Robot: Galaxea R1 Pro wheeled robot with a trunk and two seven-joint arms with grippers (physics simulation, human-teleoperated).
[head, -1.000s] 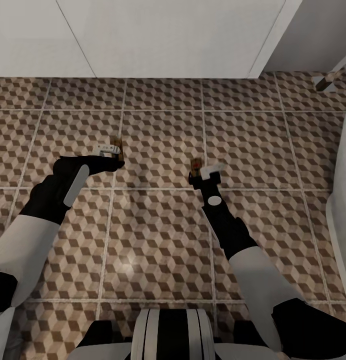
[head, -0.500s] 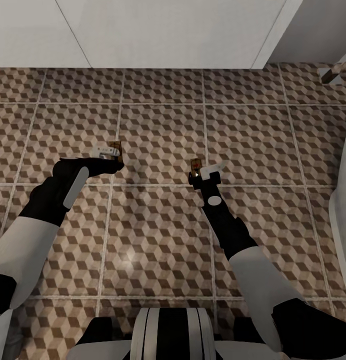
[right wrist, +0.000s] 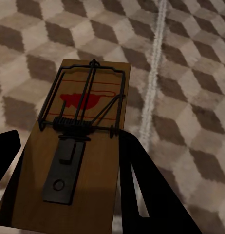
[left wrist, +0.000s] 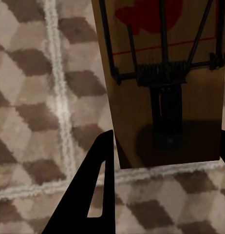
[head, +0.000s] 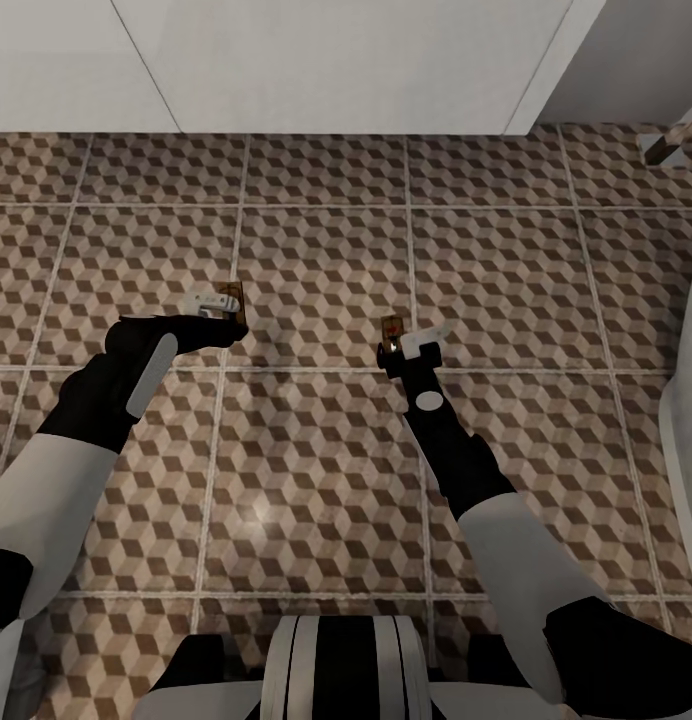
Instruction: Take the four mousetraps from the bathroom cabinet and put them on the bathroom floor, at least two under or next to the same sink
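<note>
My left gripper [head: 218,303] is shut on a tan mousetrap [head: 234,300] and holds it flat low over the cube-patterned bathroom floor [head: 316,480]. In the left wrist view that mousetrap [left wrist: 161,73], with its wire frame and red spot, sits between the dark fingers [left wrist: 95,195]. My right gripper [head: 408,345] is shut on a second mousetrap [head: 391,332], seen between its fingers as a wooden board [right wrist: 88,97]. Both hang a little in front of the white vanity. The sink's basin is out of view.
The white vanity front [head: 286,60] spans the far side of the tiles. A white curved fixture [head: 689,400] rises along the right edge. A small metal piece [head: 666,145] sits at the far right corner. Open tiles lie between and ahead of the arms.
A second ago the whole view shifted slightly, the vanity edge sliding up the picture. Since half a second ago nothing has moved. Both grippers keep their mousetraps.
</note>
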